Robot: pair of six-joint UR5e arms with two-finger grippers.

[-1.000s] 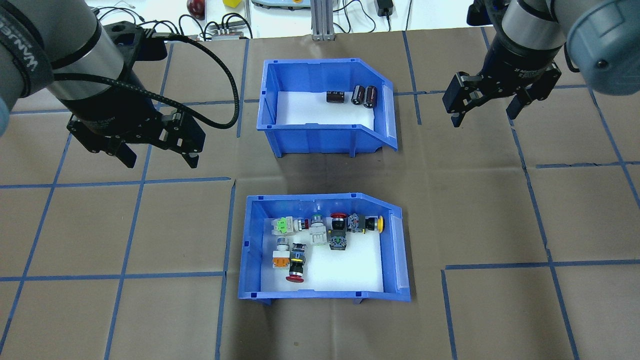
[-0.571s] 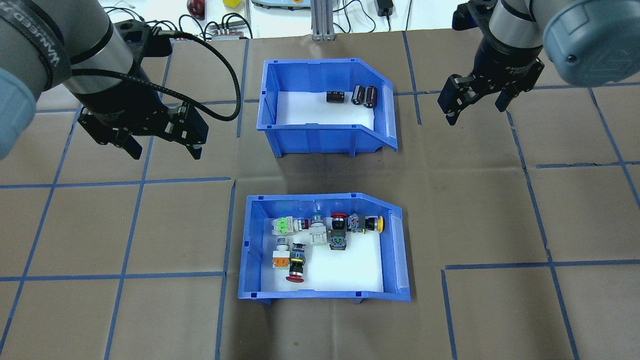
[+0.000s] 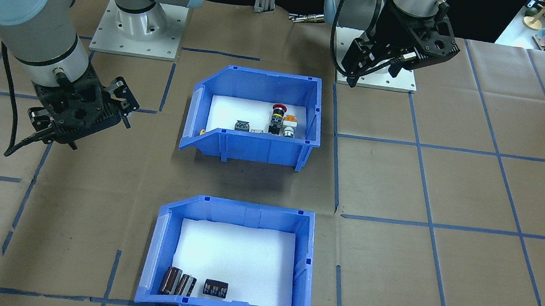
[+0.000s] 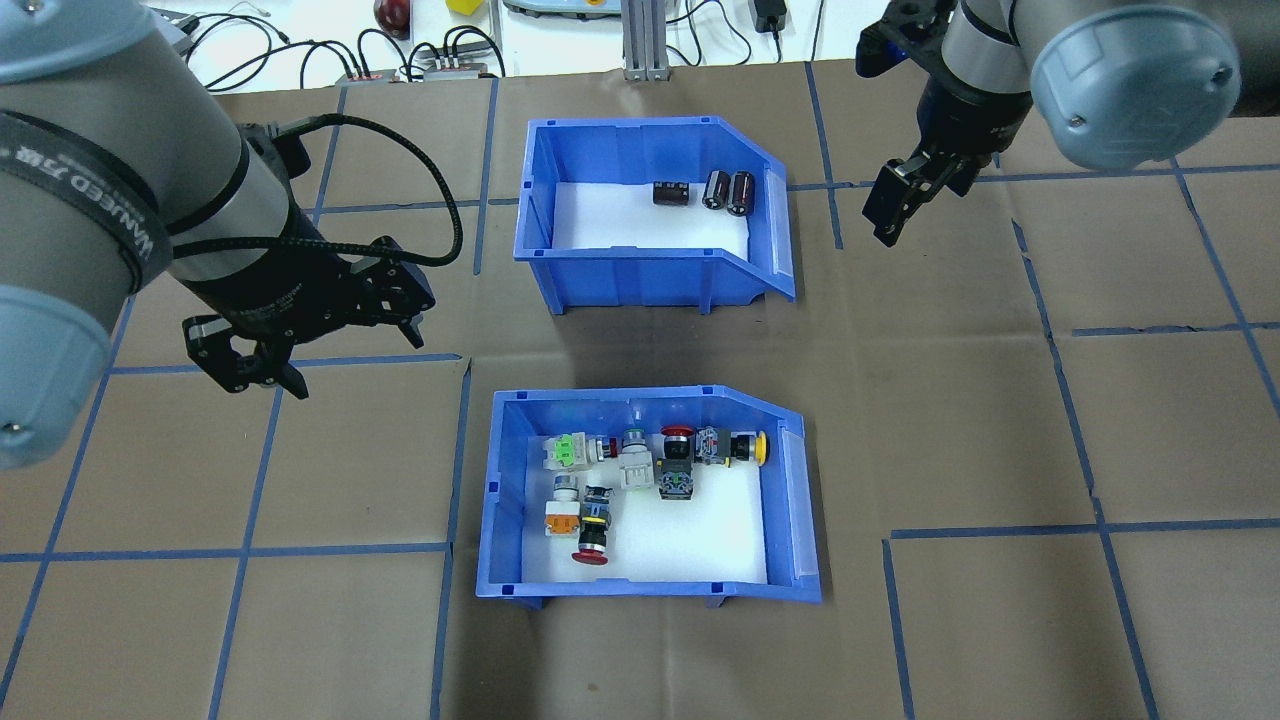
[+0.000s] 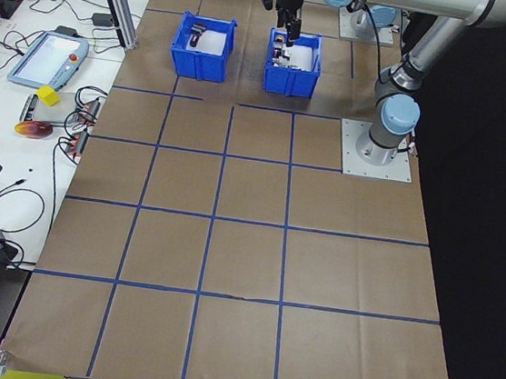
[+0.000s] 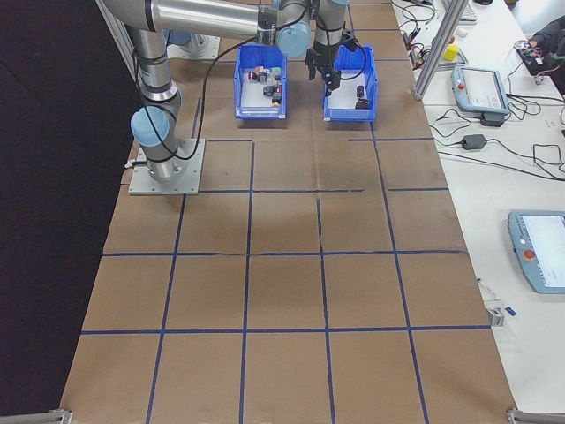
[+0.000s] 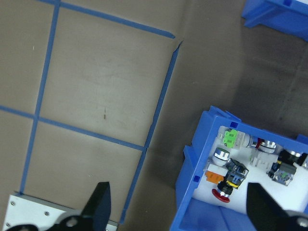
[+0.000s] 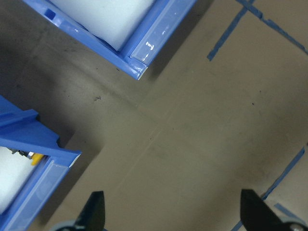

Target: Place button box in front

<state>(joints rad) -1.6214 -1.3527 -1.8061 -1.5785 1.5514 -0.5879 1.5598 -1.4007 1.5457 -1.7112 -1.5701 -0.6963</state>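
Note:
The button box [image 4: 489, 500], a blue bin with a white liner and several coloured push buttons, stands on the near side of the table, closer to the robot than the other bin. It also shows in the front-facing view [image 3: 248, 146] and at the lower right of the left wrist view [image 7: 191, 166]. My left gripper [image 4: 345, 350] hangs open above the paper to the box's left and beyond its far left corner, holding nothing. My right gripper [image 4: 905, 205] is open and empty, to the right of the far bin.
A second blue bin [image 4: 640, 275] with three dark cylinders stands farther from the robot, directly beyond the button box. Brown paper with blue tape lines covers the table [image 4: 1000, 450]. Cables and devices lie past the far edge.
My left gripper has turned and moved nearer, towards the button box's far left corner. My right gripper has turned and shifted left towards the far bin. Both bins stay put.

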